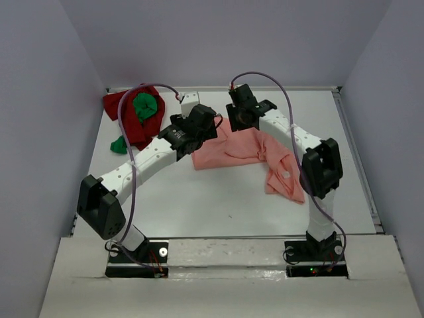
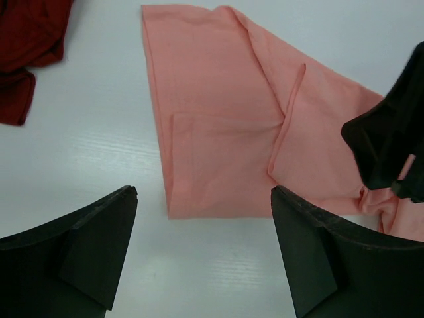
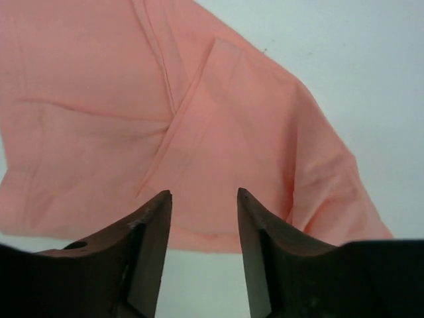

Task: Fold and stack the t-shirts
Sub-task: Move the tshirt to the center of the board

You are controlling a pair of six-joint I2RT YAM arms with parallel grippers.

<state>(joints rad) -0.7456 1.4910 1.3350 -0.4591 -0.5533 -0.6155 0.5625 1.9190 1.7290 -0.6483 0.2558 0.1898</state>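
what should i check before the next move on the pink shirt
1. left gripper jaws apart, nothing held: ok
2. right gripper jaws apart, nothing held: ok
3. salmon-pink shirt folded flat: not ok, in the top view its right part lies rumpled
4. dark red shirt folded: not ok, heaped at far left
5. green shirt folded: not ok, bunched on the dark red shirt
6. shirts stacked: not ok, salmon-pink shirt lies apart from the other two
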